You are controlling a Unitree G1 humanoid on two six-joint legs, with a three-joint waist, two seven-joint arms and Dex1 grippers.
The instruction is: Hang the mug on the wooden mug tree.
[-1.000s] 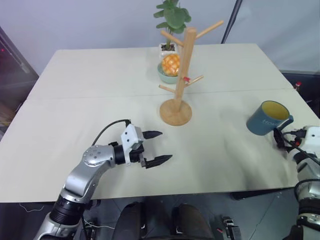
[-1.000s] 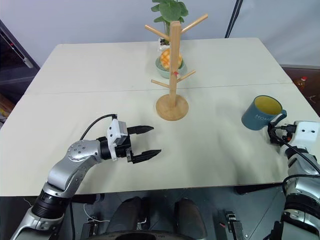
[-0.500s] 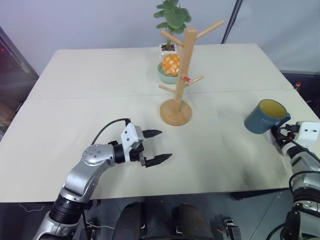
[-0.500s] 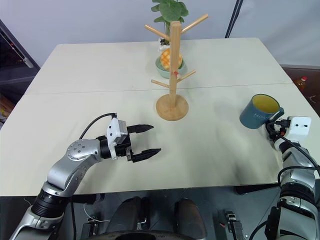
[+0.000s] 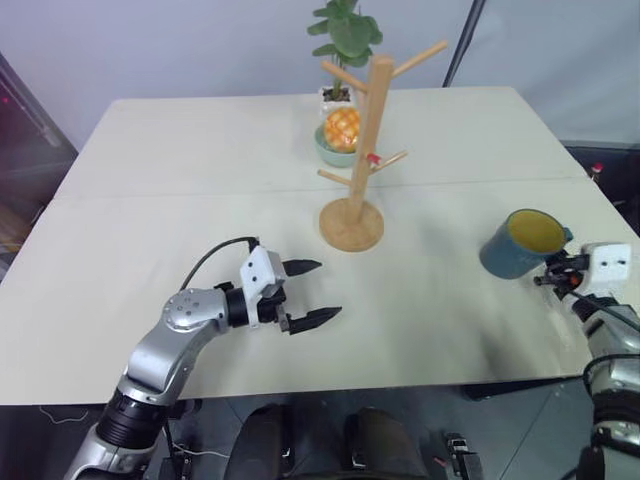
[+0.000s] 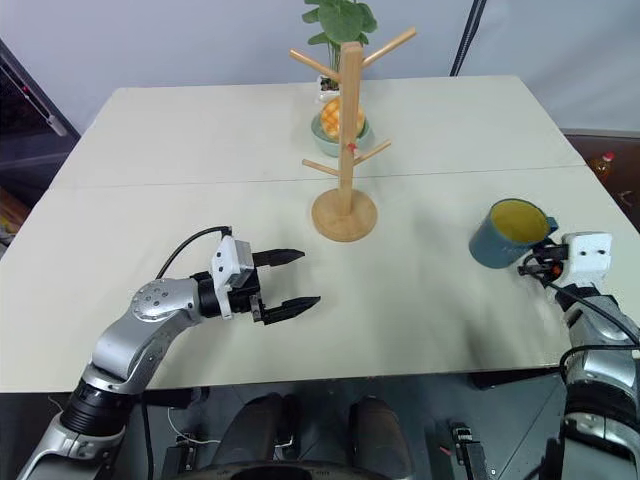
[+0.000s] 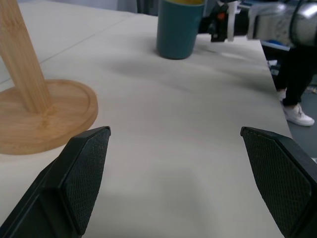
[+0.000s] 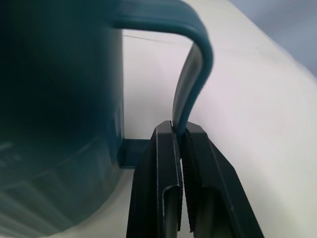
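The dark teal mug (image 5: 520, 243) with a yellow inside stands out near the table's right edge, tilted a little. My right gripper (image 8: 180, 130) is shut on the lower part of its loop handle (image 8: 194, 74), and it reaches the mug from the right (image 6: 536, 263). The wooden mug tree (image 5: 371, 140) stands upright on its round base (image 5: 351, 225) at the table's middle, well left of the mug, its pegs bare. My left gripper (image 5: 325, 290) hovers open over the near left of the table, pointing right with nothing between its fingers. In the left wrist view the mug (image 7: 179, 29) lies ahead.
Just behind the mug tree are a pale green bowl of orange fruit (image 5: 337, 137) and a potted plant (image 5: 345, 35). The pale table (image 5: 200, 200) ends close beside my right gripper. A dark pole (image 5: 462, 45) slants up at the back right.
My right gripper has closed on the mug's handle and moved left, and the mug has shifted left with it and tipped slightly. The left arm has stayed still.
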